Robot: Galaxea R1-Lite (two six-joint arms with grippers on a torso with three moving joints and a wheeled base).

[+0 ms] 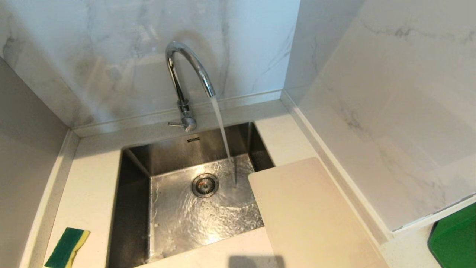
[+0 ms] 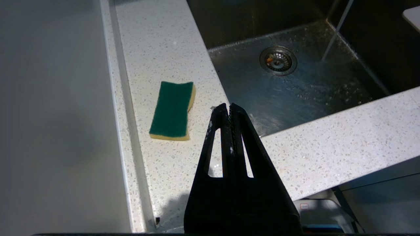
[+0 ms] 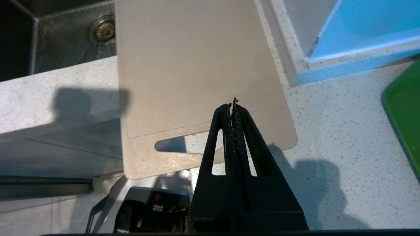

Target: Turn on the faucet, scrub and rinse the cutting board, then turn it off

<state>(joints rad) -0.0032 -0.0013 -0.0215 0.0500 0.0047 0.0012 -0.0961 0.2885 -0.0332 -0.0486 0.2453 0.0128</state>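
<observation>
The chrome gooseneck faucet [image 1: 187, 70] stands behind the steel sink [image 1: 134, 175], and water runs from its spout into the basin near the drain [image 1: 205, 185]. The cream cutting board [image 1: 308, 216] lies flat on the counter right of the sink, one corner over the basin and its slotted handle end [image 3: 170, 144] past the counter's front edge. My right gripper [image 3: 232, 106] hovers shut and empty above the board's handle end. My left gripper [image 2: 228, 108] is shut and empty above the front left counter, beside the green-and-yellow sponge [image 2: 173, 109].
A green flat board [image 1: 455, 240] lies on the counter at the far right, past a marble wall end. Marble walls close the back and right, and a grey panel the left. The sponge [image 1: 67, 247] lies on the white speckled counter [image 1: 89, 193] left of the sink.
</observation>
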